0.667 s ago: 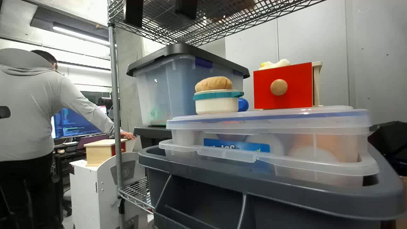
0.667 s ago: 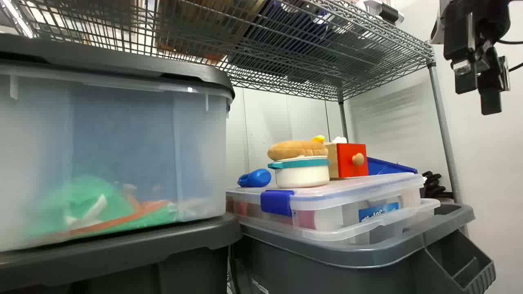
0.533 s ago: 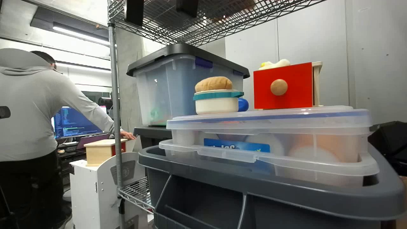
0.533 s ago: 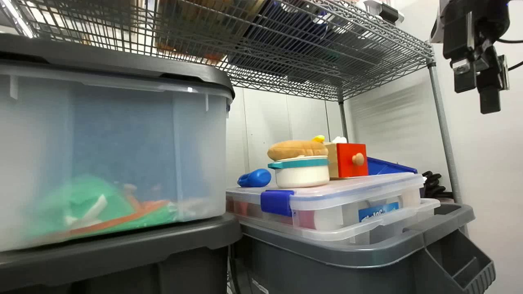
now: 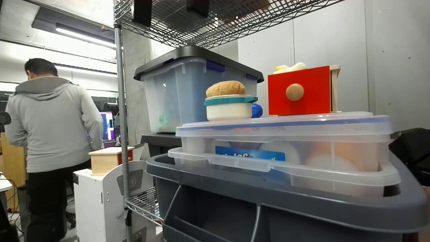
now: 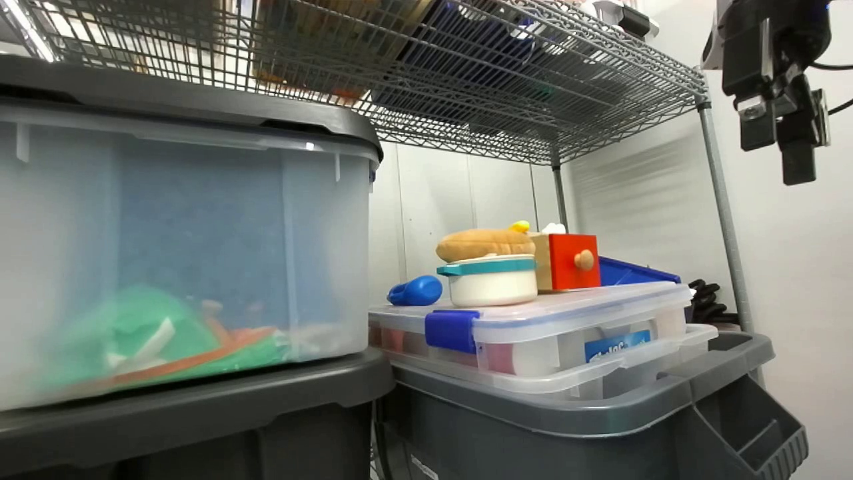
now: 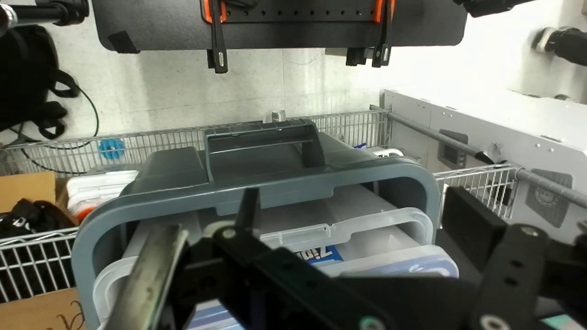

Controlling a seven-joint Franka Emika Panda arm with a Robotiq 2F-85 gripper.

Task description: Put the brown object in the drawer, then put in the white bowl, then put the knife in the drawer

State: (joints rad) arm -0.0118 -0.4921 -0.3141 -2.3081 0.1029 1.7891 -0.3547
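Hanging well apart from the things, the claw stood with jaws spread, holding nothing. Stowing the brown object seemed the pending step; the drawer looked shut, so its knob probably wanted pulling first. The object lay atop the lidded white bowl, long axis level, side to side in both exterior views; neither end read as a front.
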